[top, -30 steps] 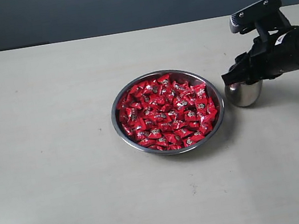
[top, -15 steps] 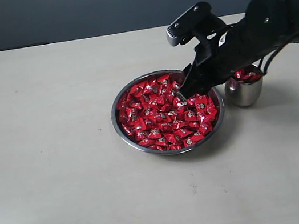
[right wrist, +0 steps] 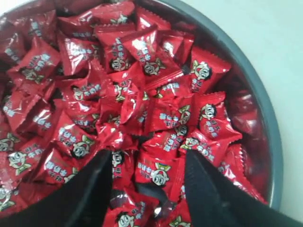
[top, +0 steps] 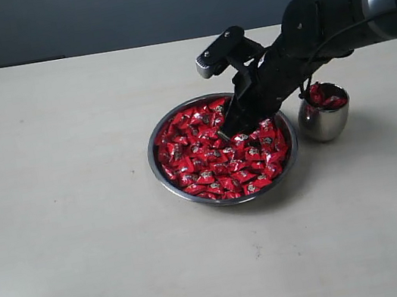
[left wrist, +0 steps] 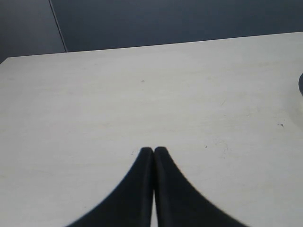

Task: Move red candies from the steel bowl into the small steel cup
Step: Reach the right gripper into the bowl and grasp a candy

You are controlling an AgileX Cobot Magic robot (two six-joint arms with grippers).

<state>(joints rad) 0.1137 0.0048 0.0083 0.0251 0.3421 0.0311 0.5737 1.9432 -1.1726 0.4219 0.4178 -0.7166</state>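
- The right gripper (top: pixel 228 132) reaches down into the steel bowl (top: pixel 153 164), jaws parted, with its tips just above the red candies (top: pixel 205 164).
- Candies lie below its fingers (right wrist: pixel 86 193); none is gripped yet.
- The small steel cup (top: pixel 325 126) stands upright just beside the bowl, at its right in the exterior view, with red candies at its mouth.
- The left gripper (left wrist: pixel 154 151) is closed on nothing, above the table (left wrist: pixel 94 94).

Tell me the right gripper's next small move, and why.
Probably lower the right gripper into the candies: its jaws stand open inside the steel bowl, with red candies still below them, not yet in reach.
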